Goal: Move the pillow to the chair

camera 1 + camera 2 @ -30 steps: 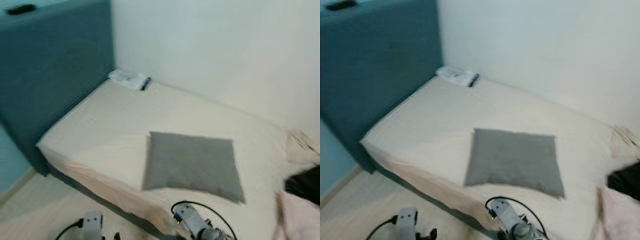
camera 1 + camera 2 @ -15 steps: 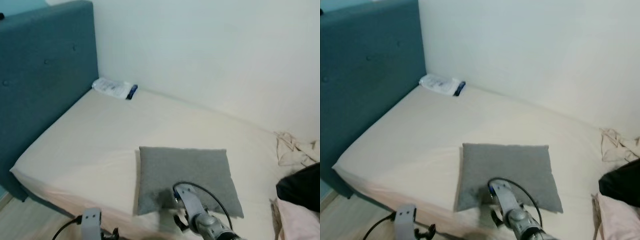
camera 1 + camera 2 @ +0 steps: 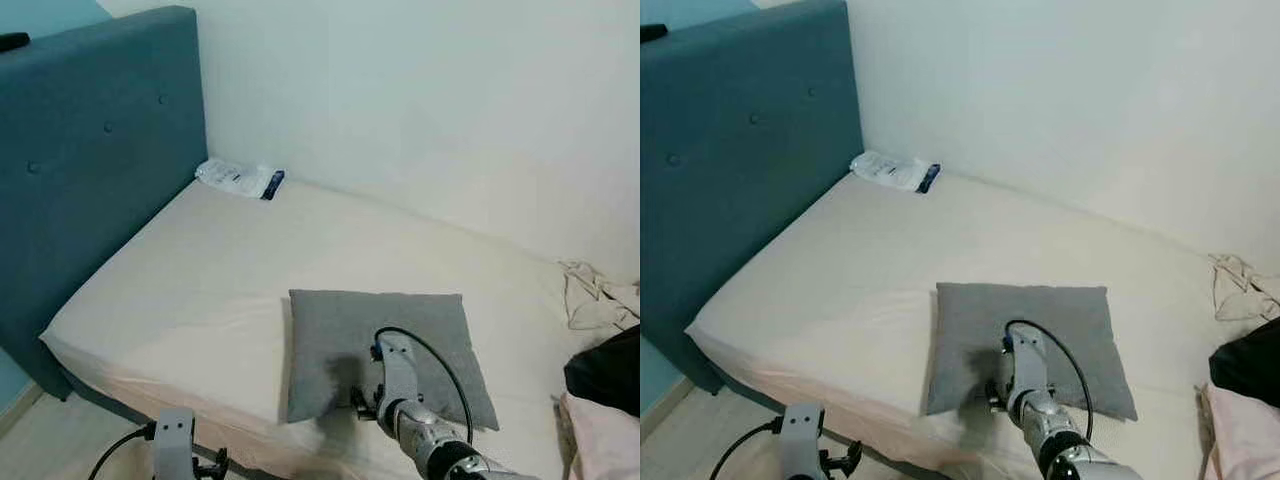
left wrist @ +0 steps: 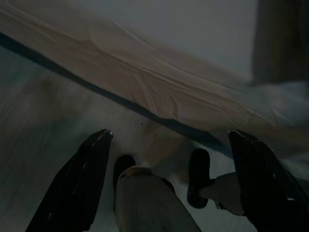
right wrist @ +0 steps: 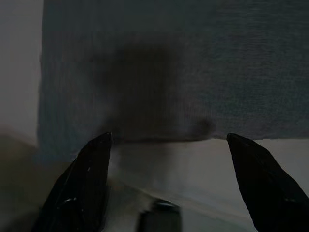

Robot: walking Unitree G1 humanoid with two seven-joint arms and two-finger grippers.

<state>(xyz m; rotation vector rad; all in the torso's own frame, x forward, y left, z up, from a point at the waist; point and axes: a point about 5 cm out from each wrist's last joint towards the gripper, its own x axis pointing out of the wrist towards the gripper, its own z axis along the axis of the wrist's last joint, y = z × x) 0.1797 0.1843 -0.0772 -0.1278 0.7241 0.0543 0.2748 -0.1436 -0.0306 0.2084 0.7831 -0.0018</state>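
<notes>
While the right arm (image 3: 415,425) reached out over the near edge of the bed (image 3: 200,270), the pillow (image 3: 400,325) lay flat on the cream sheet, toward the near side and well apart from the blue headboard (image 3: 90,160). It was grey and rectangular, with its near edge close to the mattress edge. The right gripper (image 5: 169,193) hung just above the pillow's near part, its two black fingers (image 5: 84,183) spread wide with nothing between them; in the right wrist view the grey fabric lay ahead of the fingertips, with a dark shadow cast on it. The left gripper (image 4: 169,188) sat low beside the bed, its fingers (image 4: 79,183) likewise spread wide and holding nothing, and the left wrist view showed the sheet's hanging edge and the dark bed base ahead of it, dim and blurred. A white packet (image 3: 238,178) with a dark blue end lay at the far corner of the bed, against the wall and beside the headboard. Crumpled pale cloth (image 3: 598,292) and a black item (image 3: 608,370) lay at the right end of the bed.
</notes>
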